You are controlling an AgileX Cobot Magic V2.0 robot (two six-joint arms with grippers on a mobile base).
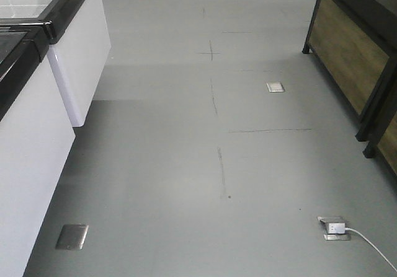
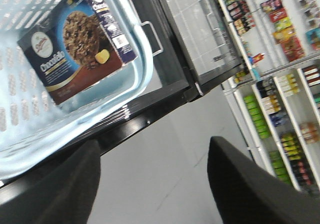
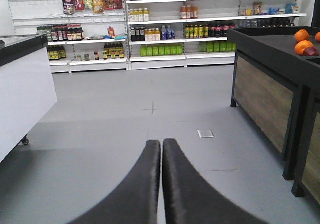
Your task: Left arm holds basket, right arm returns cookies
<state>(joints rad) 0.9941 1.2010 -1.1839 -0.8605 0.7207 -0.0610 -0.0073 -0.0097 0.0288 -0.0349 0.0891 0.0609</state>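
Worryingly, the left fingers [image 2: 60, 184] gape wide on nothing (right fingers [image 3: 145, 174] pressed together, empty), so the unheld basket [image 2: 60, 139] at ten o'clock could slide when the cookies [image 2: 75, 48] are lifted.

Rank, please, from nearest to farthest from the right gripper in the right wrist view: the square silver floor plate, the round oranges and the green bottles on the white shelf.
1. Square silver floor plate, just ahead-right of the right gripper.
2. Round oranges, atop the black stand, right.
3. Green bottles, far back, centre.
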